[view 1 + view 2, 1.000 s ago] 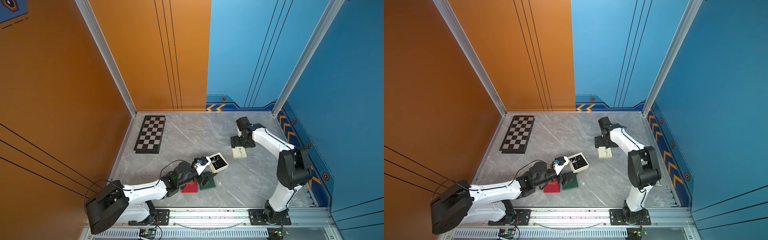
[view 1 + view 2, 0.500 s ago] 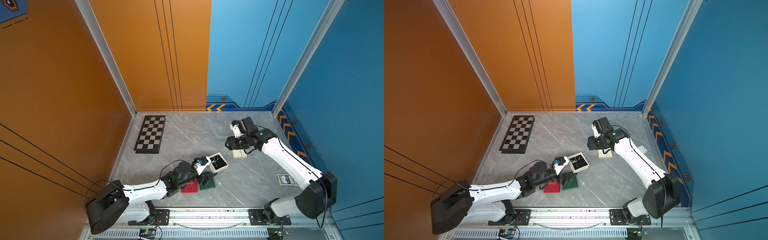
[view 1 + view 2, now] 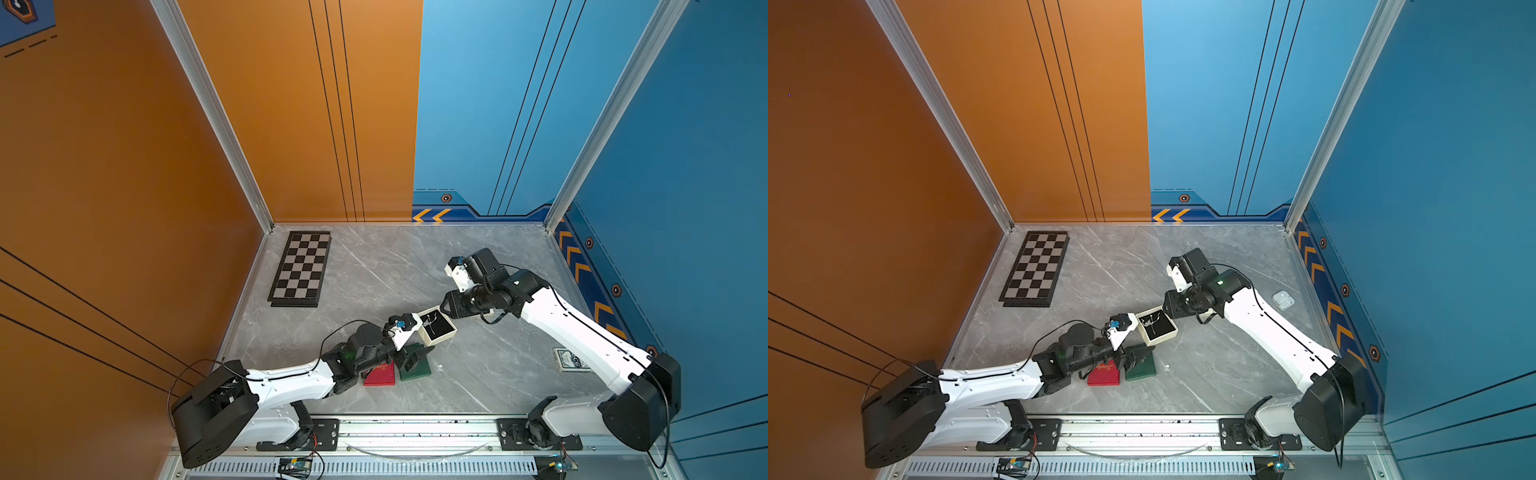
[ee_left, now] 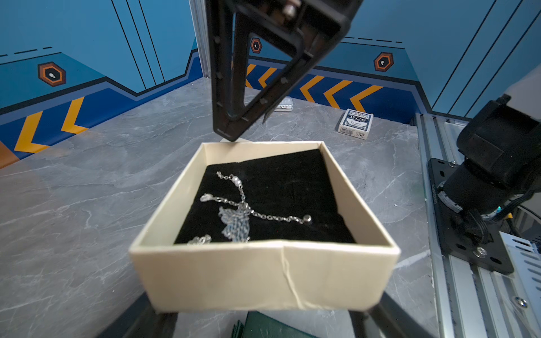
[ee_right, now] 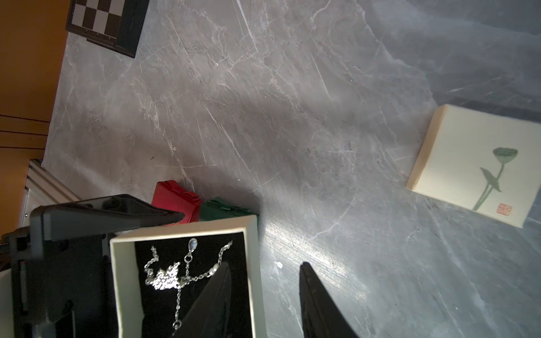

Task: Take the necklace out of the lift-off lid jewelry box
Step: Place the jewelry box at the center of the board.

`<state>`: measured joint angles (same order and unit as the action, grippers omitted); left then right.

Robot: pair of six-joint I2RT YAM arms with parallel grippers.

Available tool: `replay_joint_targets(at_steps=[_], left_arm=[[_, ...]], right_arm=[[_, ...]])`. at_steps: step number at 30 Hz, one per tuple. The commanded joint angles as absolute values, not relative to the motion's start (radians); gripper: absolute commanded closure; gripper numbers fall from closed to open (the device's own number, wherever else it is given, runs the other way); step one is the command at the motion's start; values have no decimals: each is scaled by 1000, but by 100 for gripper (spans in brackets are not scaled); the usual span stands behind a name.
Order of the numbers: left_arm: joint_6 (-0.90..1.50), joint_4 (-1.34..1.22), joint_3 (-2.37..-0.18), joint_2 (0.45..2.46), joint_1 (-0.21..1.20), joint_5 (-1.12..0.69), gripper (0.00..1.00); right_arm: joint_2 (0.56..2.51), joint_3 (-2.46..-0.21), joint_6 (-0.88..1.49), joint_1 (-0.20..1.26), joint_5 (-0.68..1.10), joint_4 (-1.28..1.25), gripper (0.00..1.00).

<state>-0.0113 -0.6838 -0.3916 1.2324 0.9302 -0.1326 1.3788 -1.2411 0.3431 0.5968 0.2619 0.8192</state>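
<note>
While my left gripper [image 3: 419,354] holds the box [image 4: 263,272] with jaws wide across its outer walls, toward the desk's [image 3: 478,374] front edge, the necklace [image 5: 172,275] lies inside on black velvet. My right gripper [image 5: 264,264] hangs at the far wall, jaws part-open and empty. One finger [image 5: 210,301] is over the velvet, its mate outside the wall.

From that inner finger the bunched chain lies across the box, toward my left gripper's side. One beaded strand runs from the heap to the finger, and another crosses it. I judge the pick falls to my right arm, which must shift inward.

The strand's end is hidden behind the finger, and I cannot tell whether the tip touches velvet. My left fingers are mostly cut off under the box. In both top views the chain is too small to trace.
</note>
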Motion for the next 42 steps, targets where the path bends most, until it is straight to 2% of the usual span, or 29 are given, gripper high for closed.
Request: replay_joint_targets(at_steps=[1,30,34,36,42], left_arm=[[-18,-680,-406,1240,926,-137,23],[-21,-680,-413,1249,935,-114,23],[-19,-680,-414,1248,937,-95,15],[-17,-680,-411,1248,938,-84,6],[-1,-680,-399,1243,938,-64,0]], right_arm=[[1370,-1224,362,610,274,845,61],[1396,-1212,347,627,334,844,100],[1398,-1216,349,626,322,844,100],[1401,-1225,352,618,306,842,100],[1442,-1246,362,580,271,781,100]])
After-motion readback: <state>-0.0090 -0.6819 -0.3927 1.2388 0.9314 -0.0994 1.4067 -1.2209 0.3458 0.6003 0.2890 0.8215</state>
